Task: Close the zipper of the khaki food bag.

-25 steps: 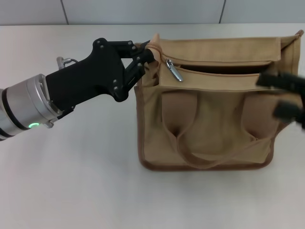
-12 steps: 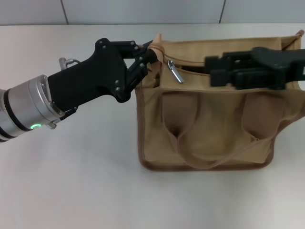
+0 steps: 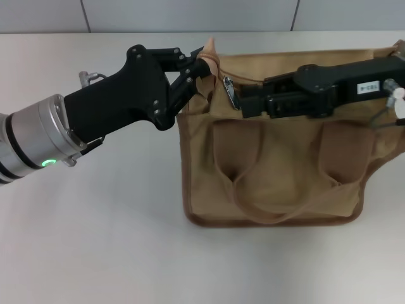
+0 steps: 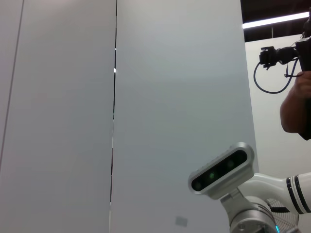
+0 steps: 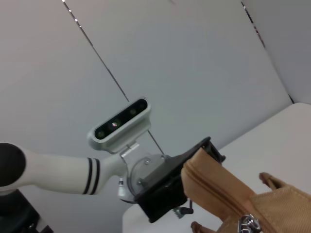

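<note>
The khaki food bag (image 3: pixel 272 164) lies on the table with its strap handles (image 3: pixel 253 202) facing me. My left gripper (image 3: pixel 197 66) is shut on the bag's top left corner and holds it up. The silver pull tab (image 3: pixel 231 92) sits at the left end of the zipper (image 3: pixel 223 80), beside that corner. My right gripper (image 3: pixel 243 101) reaches in from the right over the bag's top, open, its tips just right of the tab. The right arm hides most of the zipper line. The right wrist view shows the held corner (image 5: pixel 214 182) and the tab (image 5: pixel 247 224).
The bag rests on a pale table (image 3: pixel 101 240). The wall panels (image 3: pixel 190 14) stand close behind the bag. The left wrist view shows the wall, my right arm with its wrist camera, and a person at the right edge.
My right arm has swept in from the right edge, leftward across the bag's top, to just beside the pull tab. My left gripper has lifted the corner slightly.
</note>
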Motion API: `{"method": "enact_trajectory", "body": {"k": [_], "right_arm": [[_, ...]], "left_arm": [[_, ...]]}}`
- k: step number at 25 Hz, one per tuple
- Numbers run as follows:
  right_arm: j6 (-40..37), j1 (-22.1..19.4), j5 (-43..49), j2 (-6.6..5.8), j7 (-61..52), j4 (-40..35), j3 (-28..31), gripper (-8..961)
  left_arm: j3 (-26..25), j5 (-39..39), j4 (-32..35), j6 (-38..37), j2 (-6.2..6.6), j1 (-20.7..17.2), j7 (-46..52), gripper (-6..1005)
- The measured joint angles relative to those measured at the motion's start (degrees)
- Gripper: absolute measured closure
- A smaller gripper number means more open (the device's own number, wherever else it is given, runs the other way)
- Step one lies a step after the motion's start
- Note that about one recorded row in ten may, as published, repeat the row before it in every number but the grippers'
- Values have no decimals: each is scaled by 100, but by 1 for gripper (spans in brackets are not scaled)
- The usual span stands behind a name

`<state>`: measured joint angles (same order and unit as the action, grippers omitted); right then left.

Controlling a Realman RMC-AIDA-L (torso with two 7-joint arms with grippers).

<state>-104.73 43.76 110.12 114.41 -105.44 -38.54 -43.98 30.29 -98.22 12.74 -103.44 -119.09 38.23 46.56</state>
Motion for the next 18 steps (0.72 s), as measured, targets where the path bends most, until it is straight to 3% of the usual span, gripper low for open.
{"method": "enact_trajectory", "body": {"k": [11, 18], "right_arm": [[331, 160, -6, 144, -317, -80, -291, 518], [412, 86, -64, 192, -410, -104, -241, 526]], "left_arm": [[-15, 27, -262, 45, -4, 379, -3, 957], [-18, 507, -598, 280, -9, 464, -23, 957]]}}
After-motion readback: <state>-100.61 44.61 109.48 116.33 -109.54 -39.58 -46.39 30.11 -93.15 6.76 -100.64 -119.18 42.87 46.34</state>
